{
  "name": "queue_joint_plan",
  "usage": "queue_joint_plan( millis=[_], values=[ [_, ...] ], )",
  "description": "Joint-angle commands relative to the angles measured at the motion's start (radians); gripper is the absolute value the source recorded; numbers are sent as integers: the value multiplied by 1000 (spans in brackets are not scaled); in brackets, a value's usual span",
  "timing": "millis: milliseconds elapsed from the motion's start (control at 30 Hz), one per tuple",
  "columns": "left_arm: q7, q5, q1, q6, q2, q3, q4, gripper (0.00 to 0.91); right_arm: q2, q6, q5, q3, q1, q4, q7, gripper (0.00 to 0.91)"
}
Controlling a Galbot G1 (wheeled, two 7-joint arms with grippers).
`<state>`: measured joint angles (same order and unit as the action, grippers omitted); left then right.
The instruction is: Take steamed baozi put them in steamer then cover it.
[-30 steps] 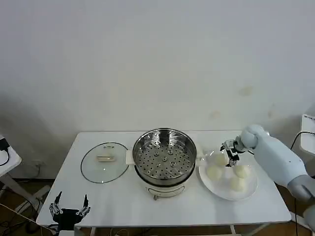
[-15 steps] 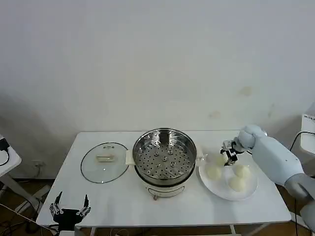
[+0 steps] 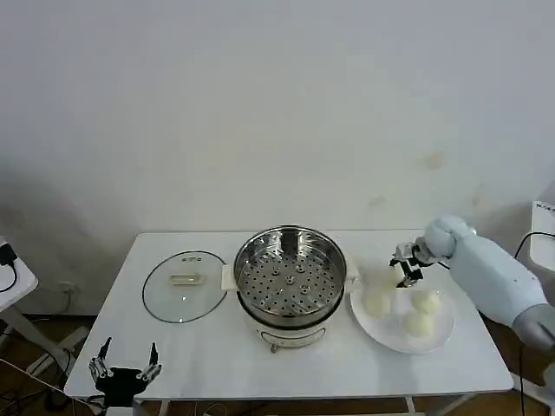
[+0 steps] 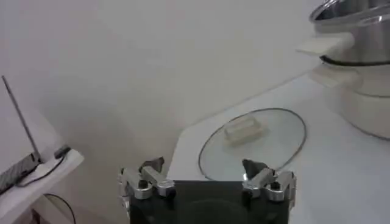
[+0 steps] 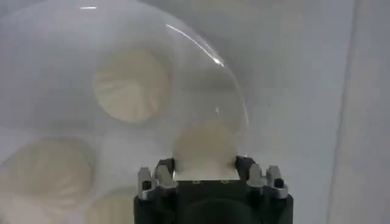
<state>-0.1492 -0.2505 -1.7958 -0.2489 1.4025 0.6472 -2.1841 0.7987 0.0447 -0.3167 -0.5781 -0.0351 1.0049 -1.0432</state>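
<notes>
1. Head view: steamer [image 3: 290, 279] at table [image 3: 217, 351] centre, perforated tray bare, no lid on it.
2. Cover [image 3: 184, 286] lies flat on the table at the steamer's 9 o'clock, just beside it; cream handle up.
3. White plate [image 3: 442, 334] at the steamer's 3 o'clock. Three baozi [image 3: 377, 303] rest on it in plain sight.
4. Right gripper [image 3: 405, 265] sits over the plate's 11 o'clock edge, arm reaching in from 3 o'clock.
5. Right wrist view adds what the head view hides: a fourth bun [image 5: 206, 146] sits between the right gripper's [image 5: 206, 171] fingers, which are closed only slightly, set wide against its sides. The other buns lie on the plate [image 5: 201, 55] beyond.
6. Left gripper [image 3: 123, 373] parked off the table's 7 o'clock corner, fingers spread wide, empty.
7. Left wrist view: left gripper [image 4: 207, 179] faces the cover [image 4: 253, 143], well apart; the steamer [image 4: 356, 36] stands beyond.
</notes>
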Motion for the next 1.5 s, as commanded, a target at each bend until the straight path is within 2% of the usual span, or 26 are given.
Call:
queue_joint_plan(
  millis=[33,200,333,533,800,1033,1100,1333,1500],
  values=[
    [0,0,0,0,-1,-2,-1,907,-90,-6,68,-26,42,139,0,675],
    [-1,6,5,0,-4,-6,-5,907,-130,-14,142,-90,178,205,0,675],
    [0,7,8,-1,-8,-8,-6,907,-115,-25,203,-210,335,235,-1,675],
    [0,12,12,-2,-12,-5,-6,907,-17,-24,290,-382,523,247,6,675],
    [0,24,25,-4,-26,14,7,907,135,-13,343,-489,598,290,32,675],
    [1,18,18,-7,-27,23,-18,907,238,58,331,-555,617,273,37,675],
    [2,17,16,-6,-27,27,-17,907,272,93,301,-564,606,271,43,675],
    [0,14,13,-4,-21,34,-19,907,299,160,300,-677,586,301,73,675],
    [0,15,13,-2,-19,38,-13,907,316,227,225,-698,546,290,102,675]
  ],
)
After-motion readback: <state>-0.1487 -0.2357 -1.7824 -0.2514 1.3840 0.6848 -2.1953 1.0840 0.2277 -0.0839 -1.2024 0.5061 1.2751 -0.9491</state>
